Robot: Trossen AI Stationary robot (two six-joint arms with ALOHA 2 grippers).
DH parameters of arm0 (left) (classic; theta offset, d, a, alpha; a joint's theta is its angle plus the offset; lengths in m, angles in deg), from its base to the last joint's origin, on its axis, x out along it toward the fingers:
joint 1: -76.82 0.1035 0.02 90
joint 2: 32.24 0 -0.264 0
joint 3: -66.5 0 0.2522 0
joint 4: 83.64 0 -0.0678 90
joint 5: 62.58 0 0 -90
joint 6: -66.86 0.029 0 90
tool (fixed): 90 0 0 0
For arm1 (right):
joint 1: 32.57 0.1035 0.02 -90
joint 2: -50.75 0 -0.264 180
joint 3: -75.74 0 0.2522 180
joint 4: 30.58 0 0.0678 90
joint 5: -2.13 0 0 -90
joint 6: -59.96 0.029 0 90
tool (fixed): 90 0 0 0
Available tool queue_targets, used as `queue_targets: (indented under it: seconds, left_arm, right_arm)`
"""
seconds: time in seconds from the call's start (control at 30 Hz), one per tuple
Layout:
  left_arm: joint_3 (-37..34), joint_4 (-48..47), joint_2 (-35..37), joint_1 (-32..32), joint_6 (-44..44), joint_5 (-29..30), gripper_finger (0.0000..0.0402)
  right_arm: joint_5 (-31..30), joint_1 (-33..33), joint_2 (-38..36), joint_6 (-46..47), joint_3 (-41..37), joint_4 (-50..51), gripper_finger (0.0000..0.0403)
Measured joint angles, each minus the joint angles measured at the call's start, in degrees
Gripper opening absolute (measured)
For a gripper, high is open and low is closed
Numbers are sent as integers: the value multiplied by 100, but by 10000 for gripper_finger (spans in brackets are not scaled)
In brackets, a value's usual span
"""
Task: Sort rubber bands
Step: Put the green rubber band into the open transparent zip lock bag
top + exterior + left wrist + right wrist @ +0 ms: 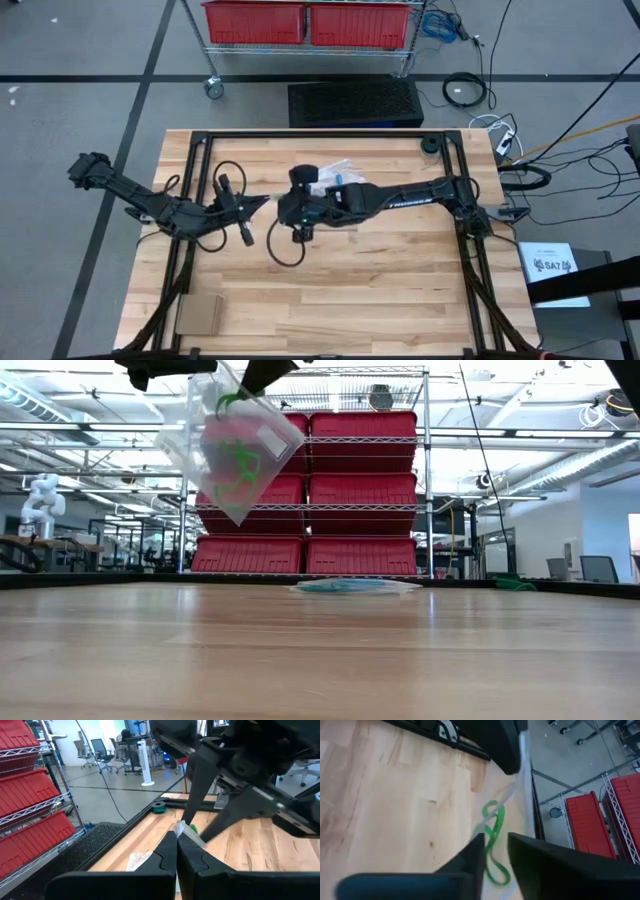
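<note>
A clear plastic bag (225,455) hangs tilted in the air over the table's middle, with green rubber bands (235,465) inside it. My left gripper (266,203) is shut at the bag's upper edge, coming from the table's left. My right gripper (296,214) meets the same bag from the right, its fingers nearly closed. One green band (494,835) runs between those fingers. Another clear bag (352,586) with blue bands lies flat on the far part of the table. My left gripper pinches the clear bag's upper edge (181,828) between its two shut fingers, roughly level from the table's left. The bag is lifted clear and hangs below. My right gripper has the bag's top (512,795) and a green band (492,822) between its fingers (476,851), slanting down from the right. Whether it pinches the film, the band or both, I cannot tell.
Black frame rails (330,134) border the table. A clear bag lies just beyond the grippers. A brown card (200,315) sits at the near left. The near half of the wood is bare. Red bins (360,480) stand behind the table.
</note>
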Motion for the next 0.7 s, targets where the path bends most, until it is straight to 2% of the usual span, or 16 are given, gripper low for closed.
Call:
queue_targets:
  seconds: [0.23,0.37,0.57,0.7]
  left_arm:
    - [0,0,-2,0,0,-9,0]
    - [0,-15,-2,0,2,-9,0]
    - [0,-198,-2,2,15,-9,0]
    - [0,-374,-4,7,44,-7,0]
  right_arm:
    - [2,63,0,106,0,-69,155]
    - [2,104,-26,180,0,-60,188]
    - [7,269,-265,387,0,117,189]
    - [8,531,-490,921,0,709,144]
